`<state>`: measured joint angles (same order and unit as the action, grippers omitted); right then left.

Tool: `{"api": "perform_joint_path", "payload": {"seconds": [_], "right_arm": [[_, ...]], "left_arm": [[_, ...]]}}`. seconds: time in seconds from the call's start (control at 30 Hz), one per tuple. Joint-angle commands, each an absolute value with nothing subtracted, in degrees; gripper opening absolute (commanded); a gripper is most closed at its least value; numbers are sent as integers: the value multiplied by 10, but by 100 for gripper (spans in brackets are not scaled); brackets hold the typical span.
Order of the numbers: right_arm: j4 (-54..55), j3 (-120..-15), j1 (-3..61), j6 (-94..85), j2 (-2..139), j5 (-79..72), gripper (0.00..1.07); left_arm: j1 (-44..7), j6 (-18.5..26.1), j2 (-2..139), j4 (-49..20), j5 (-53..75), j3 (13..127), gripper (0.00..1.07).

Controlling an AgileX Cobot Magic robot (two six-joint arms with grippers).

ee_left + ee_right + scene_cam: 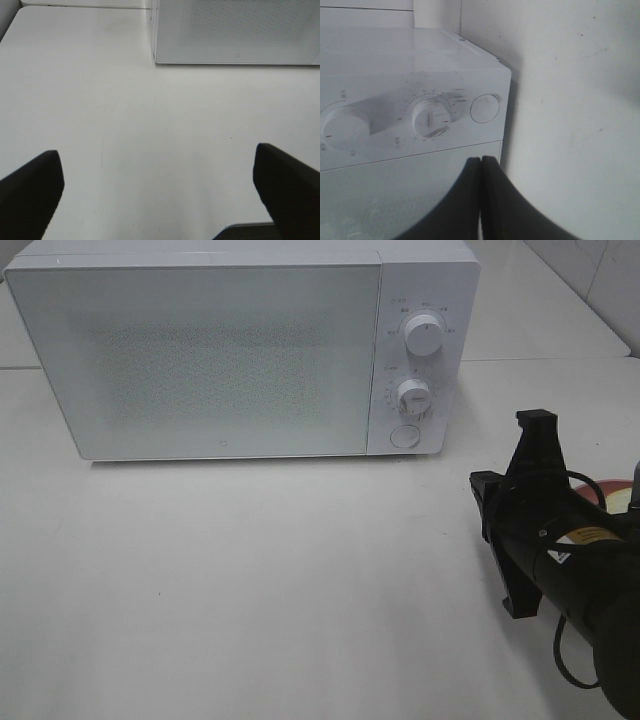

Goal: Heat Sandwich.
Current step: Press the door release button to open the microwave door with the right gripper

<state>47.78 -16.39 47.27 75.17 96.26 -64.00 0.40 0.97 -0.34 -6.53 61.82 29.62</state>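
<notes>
Right wrist view: the right claw (481, 160), pinched shut, points at the microwave's (395, 65) round button (485, 108) ahead; left claw (157, 155) gapes wide.

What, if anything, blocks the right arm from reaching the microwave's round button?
Probably nothing, so yes: the shut right gripper faces the microwave, with nothing between it and the round button.

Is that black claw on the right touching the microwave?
Apart. The high view shows table between the right claw and the microwave.
</notes>
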Motion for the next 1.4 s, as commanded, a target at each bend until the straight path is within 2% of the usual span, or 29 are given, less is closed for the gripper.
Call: {"api": "perform_joint_path", "payload": {"seconds": [0.03,0.43,0.9,1.13,1.4], "right_arm": [[473,-173,473,774,990,-641,0],[462,-231,473,774,1055,-632,0],[354,-312,360,760,1075,-555,1],[325,-345,333,759,1090,-531,1],[314,-391,333,772,1130,-529,2]], "left_arm": [[1,9,-14,-67,612,295,98],[1,9,-14,-67,612,295,98],[1,9,-14,-67,612,295,98],[1,9,-14,-67,612,295,98],[1,9,-14,-67,612,295,98]]}}
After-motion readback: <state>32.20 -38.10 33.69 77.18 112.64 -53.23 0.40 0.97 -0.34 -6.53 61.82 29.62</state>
